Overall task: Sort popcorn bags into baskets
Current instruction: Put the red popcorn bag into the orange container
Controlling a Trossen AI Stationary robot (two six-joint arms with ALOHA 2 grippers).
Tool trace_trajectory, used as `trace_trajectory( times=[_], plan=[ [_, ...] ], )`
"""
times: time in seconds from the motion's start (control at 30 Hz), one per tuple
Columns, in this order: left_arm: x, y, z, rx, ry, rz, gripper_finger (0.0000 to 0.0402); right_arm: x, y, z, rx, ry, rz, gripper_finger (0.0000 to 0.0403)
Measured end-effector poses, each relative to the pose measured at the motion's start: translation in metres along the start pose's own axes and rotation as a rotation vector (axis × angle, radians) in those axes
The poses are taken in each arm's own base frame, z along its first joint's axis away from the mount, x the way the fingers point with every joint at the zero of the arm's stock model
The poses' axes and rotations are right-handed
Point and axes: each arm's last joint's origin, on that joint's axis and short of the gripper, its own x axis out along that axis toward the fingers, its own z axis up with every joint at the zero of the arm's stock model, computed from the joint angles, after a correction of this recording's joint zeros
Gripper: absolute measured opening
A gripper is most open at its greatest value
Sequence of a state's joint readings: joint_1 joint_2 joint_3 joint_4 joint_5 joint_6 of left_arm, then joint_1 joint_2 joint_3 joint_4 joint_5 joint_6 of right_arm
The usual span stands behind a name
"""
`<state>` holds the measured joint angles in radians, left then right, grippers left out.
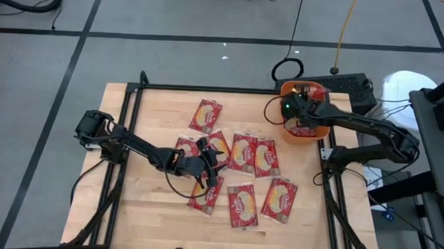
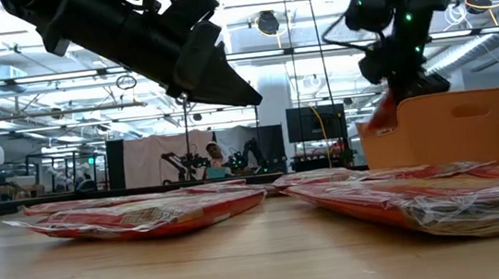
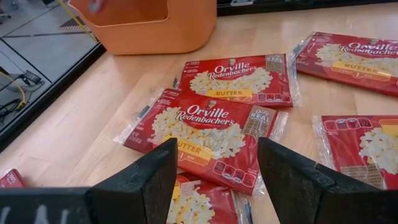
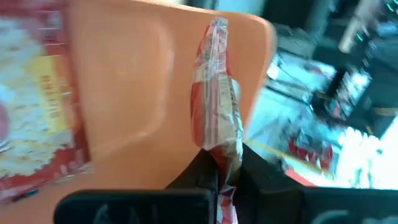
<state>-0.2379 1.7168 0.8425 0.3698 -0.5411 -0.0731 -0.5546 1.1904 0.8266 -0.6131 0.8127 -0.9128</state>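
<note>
Several red popcorn bags (image 1: 243,152) lie flat on the wooden table, some overlapping. The orange basket (image 1: 311,140) stands at the table's far right corner, with a bag (image 4: 31,93) lying inside it. My right gripper (image 4: 224,165) is at the basket (image 2: 453,127), shut on one popcorn bag (image 4: 217,93) that shows edge-on against the orange wall. My left gripper (image 3: 217,180) hovers open over the bags in the middle of the table (image 1: 205,165), its fingers apart above one bag (image 3: 205,127) and touching nothing. My right gripper pinches one end of a popcorn bag (image 4: 225,149) between its two fingers. The fingers slant downward from above the basket. The bag is clear of the table and hangs at the basket's rim (image 2: 379,118). I cannot tell whether it touches the basket.
Black frame rails (image 1: 132,120) run along the table's left and right sides. A bag (image 1: 206,115) lies apart toward the far edge. Bare wood shows at the table's near left and far left. Cables and equipment (image 1: 351,85) sit just beyond the basket.
</note>
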Motion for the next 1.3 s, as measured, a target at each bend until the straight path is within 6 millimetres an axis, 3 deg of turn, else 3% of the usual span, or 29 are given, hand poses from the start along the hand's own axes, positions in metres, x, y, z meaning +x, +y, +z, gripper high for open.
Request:
trace_trajectory(
  times=[0.4, 0.67, 1.3],
  plan=[
    [0.000, 0.000, 0.000, -0.007, -0.001, 0.001, 0.0223, -0.026, -0.020, 0.028, 0.232, 0.061, -0.081, 0.0006],
    [0.002, 0.005, 0.000, -0.015, 0.001, 0.014, 0.0223, -0.012, -0.009, 0.059, 0.268, 0.177, -0.050, 0.0006],
    [0.001, 0.002, 0.000, -0.036, 0.000, 0.006, 0.0223, 0.018, -0.017, 0.041, 0.401, 0.278, 0.049, 0.0019]
  ],
)
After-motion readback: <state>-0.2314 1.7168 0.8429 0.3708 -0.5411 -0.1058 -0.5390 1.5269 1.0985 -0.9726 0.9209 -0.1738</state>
